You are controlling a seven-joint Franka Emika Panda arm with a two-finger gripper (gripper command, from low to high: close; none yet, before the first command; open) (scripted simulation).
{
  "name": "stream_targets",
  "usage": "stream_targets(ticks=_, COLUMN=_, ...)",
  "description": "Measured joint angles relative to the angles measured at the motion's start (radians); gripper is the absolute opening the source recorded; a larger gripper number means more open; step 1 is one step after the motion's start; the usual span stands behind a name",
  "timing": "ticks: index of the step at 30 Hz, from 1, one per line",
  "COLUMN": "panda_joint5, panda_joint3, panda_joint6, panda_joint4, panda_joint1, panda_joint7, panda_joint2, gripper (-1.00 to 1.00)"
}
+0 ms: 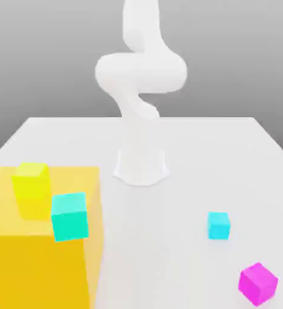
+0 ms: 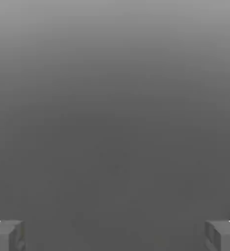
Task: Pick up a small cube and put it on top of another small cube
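1. Tool (image 2: 115,235) fingers (image 2: 6,235) show in the hand view spread far apart at the two sides of the frame, with nothing between them: it is released and carries nothing, which suits a start before any cube has been chosen.
2. The arm (image 1: 140,72) rises from its base (image 1: 140,166) at the middle of the white counter (image 1: 228,157), folded up high. I judge it is held clear so that it can come down on a cube from above.
3. Taking the base as landmark: a small cyan cube (image 1: 218,225) sits on the counter in front of it, toward the exterior view's right, with bare counter all round.
4. A magenta cube (image 1: 257,283) lies further from the base on the same side, turned at a slant, apart from the cyan one. These two look like the pair meant for stacking.
5. Toward the exterior view's left of the base a big orange block (image 1: 23,265) fills the near corner. A yellow cube (image 1: 31,181) and a teal cube (image 1: 69,216) appear against it. Whether they rest on it or float before it I cannot tell.
6. No cube has been lifted yet. The whole task lies ahead.
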Motion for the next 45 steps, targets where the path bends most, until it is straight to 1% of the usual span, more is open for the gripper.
stream_targets(ticks=10, panda_joint5=-0.070, panda_joint3=0.118, panda_joint6=0.119, panda_joint4=-0.019, panda_joint1=0.027, panda_joint7=0.031, panda_joint2=0.368, gripper=0.00)
stream_targets(ticks=18, panda_joint5=-0.137, panda_joint3=0.189, panda_joint6=0.212, panda_joint4=-0.033, panda_joint1=0.078, panda_joint7=0.064, panda_joint2=0.659, gripper=0.00)
stream_targets(ticks=28, panda_joint5=-0.181, panda_joint3=0.232, panda_joint6=0.334, panda_joint4=-0.050, panda_joint1=0.171, panda_joint7=0.077, panda_joint2=1.016, gripper=0.00)
stream_targets(ticks=32, panda_joint5=-0.239, panda_joint3=0.183, panda_joint6=0.435, panda_joint4=-0.025, panda_joint1=0.219, panda_joint7=0.119, panda_joint2=1.162, gripper=0.00)
stream_targets(ticks=33, panda_joint5=-0.252, panda_joint3=0.168, panda_joint6=0.457, panda_joint4=-0.018, panda_joint1=0.231, panda_joint7=0.129, panda_joint2=1.191, gripper=-1.00)
stream_targets(ticks=40, panda_joint5=-0.254, panda_joint3=0.166, panda_joint6=0.460, panda_joint4=-0.017, panda_joint1=0.233, panda_joint7=0.130, panda_joint2=1.195, gripper=-1.00)
stream_targets(ticks=45, panda_joint5=-0.178, panda_joint3=0.226, panda_joint6=0.350, panda_joint4=-0.064, panda_joint1=0.193, panda_joint7=0.081, panda_joint2=1.038, gripper=-1.00)
